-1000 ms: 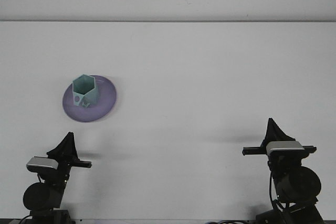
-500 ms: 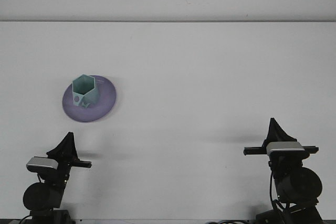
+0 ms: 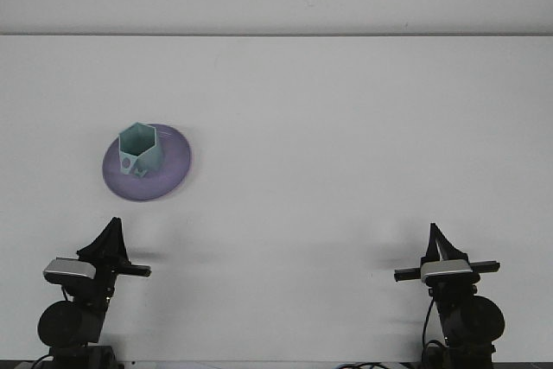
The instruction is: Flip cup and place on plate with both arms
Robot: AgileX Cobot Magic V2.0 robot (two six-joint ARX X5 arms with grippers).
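Note:
A mint-green hexagonal cup (image 3: pixel 140 149) stands upright, mouth up, on a purple plate (image 3: pixel 173 162) at the left of the white table. My left gripper (image 3: pixel 111 238) sits low near the front edge, well below the plate and apart from it. Far across the table, at the front right, is my right gripper (image 3: pixel 436 241), nowhere near the cup. Neither gripper holds anything; both show only as dark pointed shapes.
The white table (image 3: pixel 328 127) stretches back to a pale wall. Both arm bases with their wrist cameras sit at the front edge, left (image 3: pixel 73 300) and right (image 3: pixel 449 300).
My right arm has come down toward the table and slightly left, sitting lower in view. The left arm, cup and plate have not moved.

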